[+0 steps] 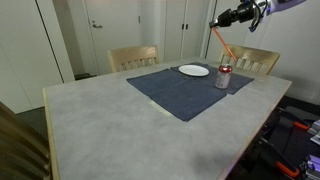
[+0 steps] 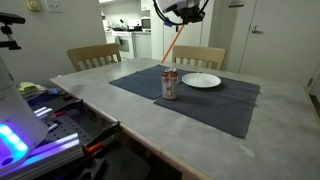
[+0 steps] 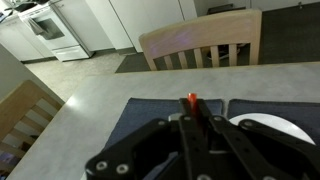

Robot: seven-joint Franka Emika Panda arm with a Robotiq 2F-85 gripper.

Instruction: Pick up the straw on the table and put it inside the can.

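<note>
My gripper point(image 1: 221, 20) is high above the table and shut on the red straw point(image 1: 222, 42), which hangs tilted below it in both exterior views point(image 2: 173, 44). The straw's lower end is just above the red and silver can point(image 1: 223, 77), which stands upright on the dark blue placemat point(image 1: 180, 92) next to the white plate point(image 1: 194, 70). The can also shows in an exterior view point(image 2: 170, 84). In the wrist view only the straw's red tip point(image 3: 192, 99) shows between the shut fingers point(image 3: 198, 120); the can is hidden there.
The grey speckled table point(image 1: 100, 125) carries the placemat and plate point(image 2: 201, 80). Two wooden chairs point(image 1: 134, 57) point(image 1: 255, 60) stand at its far side. A chair point(image 3: 200, 45) and a stove point(image 3: 50, 28) show in the wrist view. Equipment point(image 2: 45, 125) sits beside the table.
</note>
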